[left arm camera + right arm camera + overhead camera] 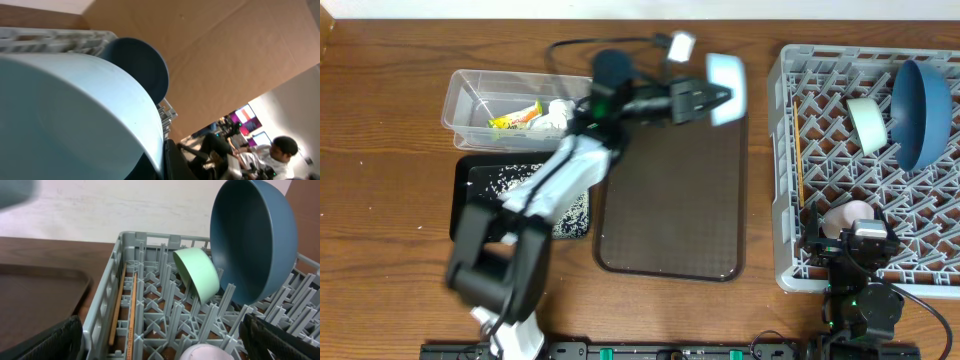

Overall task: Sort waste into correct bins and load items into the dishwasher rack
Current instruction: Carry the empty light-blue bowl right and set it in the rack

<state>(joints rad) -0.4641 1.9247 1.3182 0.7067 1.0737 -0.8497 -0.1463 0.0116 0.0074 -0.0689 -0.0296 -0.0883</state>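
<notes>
Loading step now: white bowl (pixel 726 85) pinched by its rim in the left gripper (pixel 710 100), up in the air over the far end of the tray (pixel 670 210), near the rack (pixel 786 150) but not yet over it. Looks like the last dish to go in. Next, need to move right, get over the rack wall, find a free spot between the pegs, tip the bowl on its edge, and only then let go. Must keep clear of the blue bowl (pixel 923 105) and the green bowl (pixel 867 122), both leaning on their sides at the far part of the rack, the green one right beside the blue one; cannot tell if touching. Also in the rack: pink cup (pixel 850 214) near the front, and chopsticks (pixel 122 307) lying flat along the left wall. Right gripper (pixel 861 243) spread wide, holding nothing, hanging at the front of the rack just by the pink cup. Could get in the way if the bowl goes to the front, so better to pick a spot in the middle. Clear bin (pixel 470 76) at the far left, with the tissue (pixel 558 112) and the wrapper (pixel 513 120) inside. Black bin (pixel 460 200) just in front of it, with rice (pixel 495 180) spread over the bottom. Tray with nothing on it. Waste looks all sorted, going by where it lies
</notes>
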